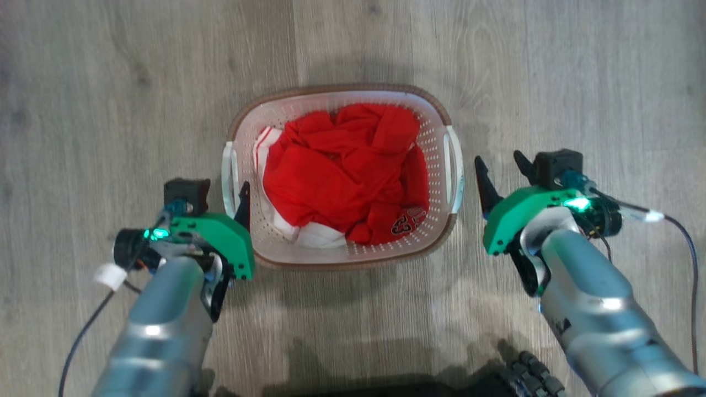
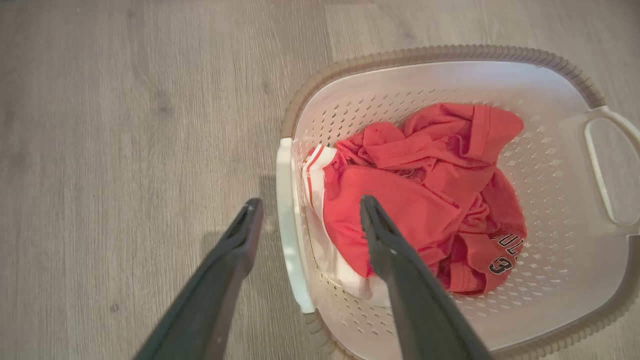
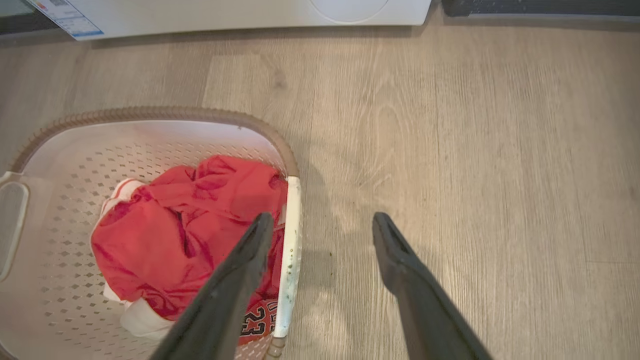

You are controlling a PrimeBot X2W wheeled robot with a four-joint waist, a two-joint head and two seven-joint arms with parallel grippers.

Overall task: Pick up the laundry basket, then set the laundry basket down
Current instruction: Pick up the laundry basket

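Straddling laundry basket [image 1: 331, 91] handle [image 2: 287, 225], left gripper [image 2: 310, 201] fingers spread | right gripper [image 1: 498, 157] spread, seemingly beside it

Looks down into the laundry basket [image 2: 550, 55] on the grey wood floor [image 2: 125, 150]. Holds jaws spread wide to either side of the near white handle [image 2: 287, 225], one finger [image 2: 220, 280] over the floor, the other over a crumpled red garment [image 2: 440, 200] with white trim inside.

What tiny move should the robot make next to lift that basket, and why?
Probably ease the right gripper toward the laundry basket's right handle: in the head view its open fingers sit just outside it, while the left gripper straddles the left handle.
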